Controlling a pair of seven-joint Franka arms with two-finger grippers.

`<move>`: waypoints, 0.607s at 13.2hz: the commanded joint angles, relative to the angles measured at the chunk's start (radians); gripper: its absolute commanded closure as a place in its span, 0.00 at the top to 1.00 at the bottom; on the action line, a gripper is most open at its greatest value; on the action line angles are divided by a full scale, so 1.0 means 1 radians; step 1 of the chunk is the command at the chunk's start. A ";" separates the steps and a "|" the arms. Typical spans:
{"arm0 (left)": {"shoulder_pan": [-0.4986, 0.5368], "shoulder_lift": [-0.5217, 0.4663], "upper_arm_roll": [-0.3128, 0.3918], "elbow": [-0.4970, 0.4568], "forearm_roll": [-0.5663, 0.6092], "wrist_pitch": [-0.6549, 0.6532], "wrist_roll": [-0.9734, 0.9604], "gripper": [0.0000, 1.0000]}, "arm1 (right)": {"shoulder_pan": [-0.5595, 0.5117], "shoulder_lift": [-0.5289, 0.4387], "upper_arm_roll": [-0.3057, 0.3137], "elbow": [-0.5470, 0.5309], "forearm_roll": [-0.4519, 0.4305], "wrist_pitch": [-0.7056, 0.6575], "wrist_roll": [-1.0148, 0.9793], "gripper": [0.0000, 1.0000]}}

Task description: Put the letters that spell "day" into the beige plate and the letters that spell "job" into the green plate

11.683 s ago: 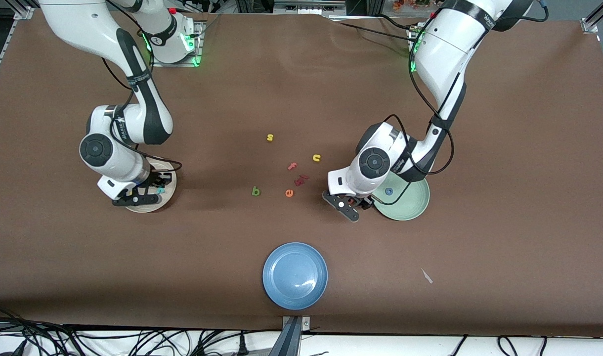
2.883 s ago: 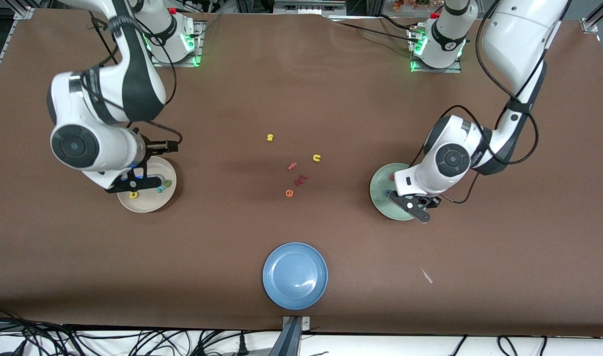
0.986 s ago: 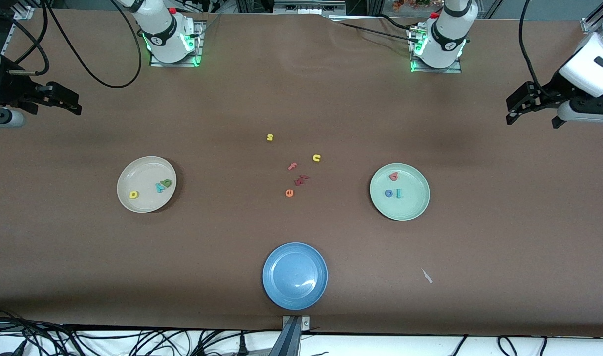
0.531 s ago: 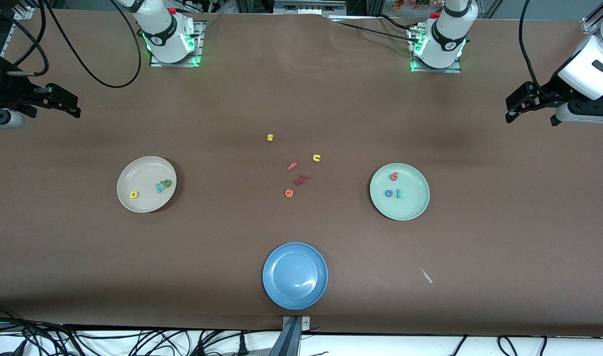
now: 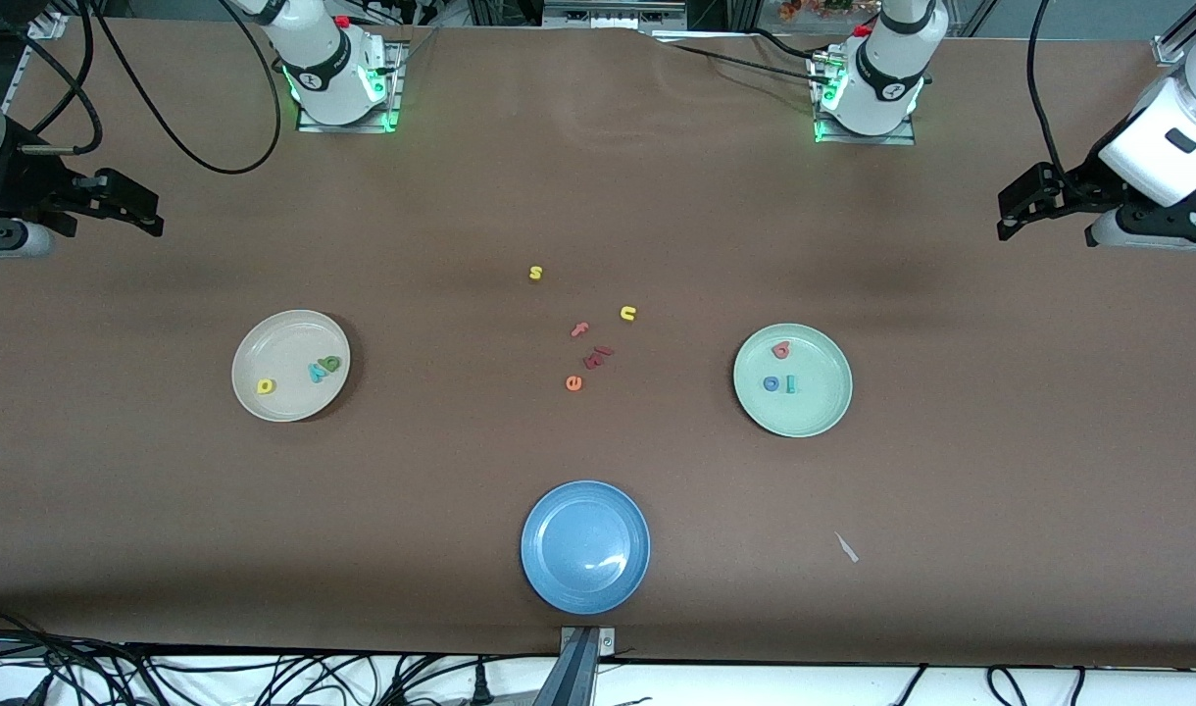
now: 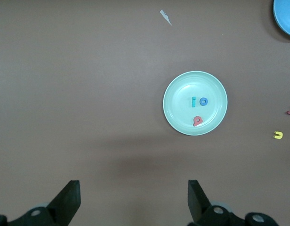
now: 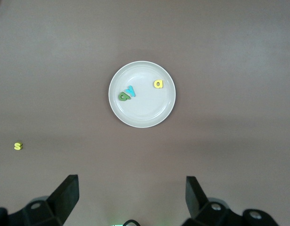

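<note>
Both sorts look finished: the letters that spell "day" (image 5: 298, 375) lie in the beige plate (image 5: 265, 340), and the letters that spell "job" (image 5: 780, 371) in the green plate (image 5: 822, 412). The left hand (image 5: 1044, 204) and right hand (image 5: 96, 201) hang open and empty over the brown bench (image 5: 598, 176) at its ends. What remains, seemingly, is holding clear. Spare letters (image 5: 588, 333), too small to read surely, and a blue plate (image 5: 549, 579) sit mid-bench.
</note>
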 commanded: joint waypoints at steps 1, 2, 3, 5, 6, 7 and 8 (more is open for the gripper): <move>0.009 0.017 -0.002 0.096 -0.025 -0.074 -0.002 1.00 | -0.014 -0.018 0.012 -0.019 -0.003 0.001 -0.012 1.00; 0.006 0.017 -0.002 0.097 -0.023 -0.088 -0.004 1.00 | -0.016 -0.018 0.012 -0.019 -0.003 0.002 -0.012 1.00; 0.008 0.017 -0.003 0.097 -0.023 -0.096 -0.004 1.00 | -0.019 -0.018 0.012 -0.021 -0.004 0.002 -0.013 1.00; 0.011 0.017 0.000 0.100 -0.025 -0.101 -0.005 1.00 | -0.022 -0.018 0.014 -0.021 -0.004 0.002 -0.010 1.00; 0.009 0.017 0.000 0.106 -0.025 -0.101 -0.007 1.00 | -0.028 -0.018 0.015 -0.021 -0.006 0.004 -0.010 1.00; 0.009 0.019 -0.002 0.113 -0.025 -0.101 -0.007 1.00 | -0.031 -0.018 0.015 -0.021 -0.006 0.004 -0.010 1.00; 0.009 0.019 -0.002 0.113 -0.023 -0.101 -0.007 1.00 | -0.033 -0.018 0.015 -0.021 -0.006 0.004 -0.010 1.00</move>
